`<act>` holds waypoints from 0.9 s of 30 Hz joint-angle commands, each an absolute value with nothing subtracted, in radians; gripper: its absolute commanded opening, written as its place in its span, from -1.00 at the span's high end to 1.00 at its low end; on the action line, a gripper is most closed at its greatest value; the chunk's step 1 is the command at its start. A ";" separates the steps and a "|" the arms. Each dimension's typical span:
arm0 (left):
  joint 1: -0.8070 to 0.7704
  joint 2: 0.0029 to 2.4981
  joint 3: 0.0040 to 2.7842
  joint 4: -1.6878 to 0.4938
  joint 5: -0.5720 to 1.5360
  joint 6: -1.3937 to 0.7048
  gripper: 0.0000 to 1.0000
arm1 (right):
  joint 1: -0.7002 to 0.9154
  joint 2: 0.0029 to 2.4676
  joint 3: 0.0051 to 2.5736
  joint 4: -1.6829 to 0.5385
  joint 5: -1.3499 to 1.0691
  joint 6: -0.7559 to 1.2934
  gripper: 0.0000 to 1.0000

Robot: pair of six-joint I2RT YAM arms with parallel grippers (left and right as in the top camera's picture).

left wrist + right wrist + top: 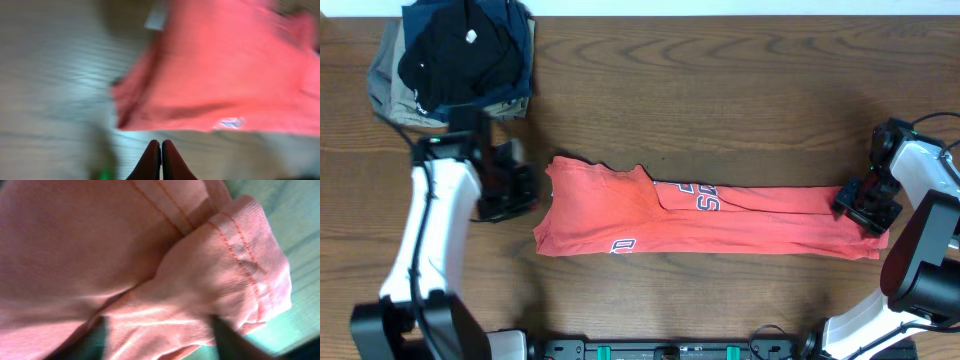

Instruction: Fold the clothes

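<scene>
The clothes, a coral-red T-shirt [710, 220], lie folded into a long strip across the middle of the table, with white lettering showing near the centre. My left gripper [520, 185] hovers just off the shirt's left end, shut and empty. In the left wrist view its tips [161, 142] meet over bare wood, with the shirt [225, 65] ahead of them. My right gripper [865, 208] sits on the shirt's right end. In the right wrist view that gripper [160, 335] is open, with dark fingers [235, 340] spread wide either side of a bunched hem of the shirt [125, 245].
A pile of folded black, navy and khaki garments [460, 60] lies at the back left corner. The wooden table [720, 100] stretches behind the shirt. The arm bases [670, 350] stand along the front edge.
</scene>
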State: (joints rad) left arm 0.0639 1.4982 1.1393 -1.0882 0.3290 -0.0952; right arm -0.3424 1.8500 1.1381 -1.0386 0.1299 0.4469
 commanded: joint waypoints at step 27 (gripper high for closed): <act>-0.145 1.917 1.056 -0.834 0.276 -0.241 0.88 | -0.347 1.834 1.154 -1.037 0.071 0.358 -0.67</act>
State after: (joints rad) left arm -0.2035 1.8706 1.0729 -0.8368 0.3676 -0.2291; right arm -0.3424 1.8500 1.1381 -1.0382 0.0669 0.3733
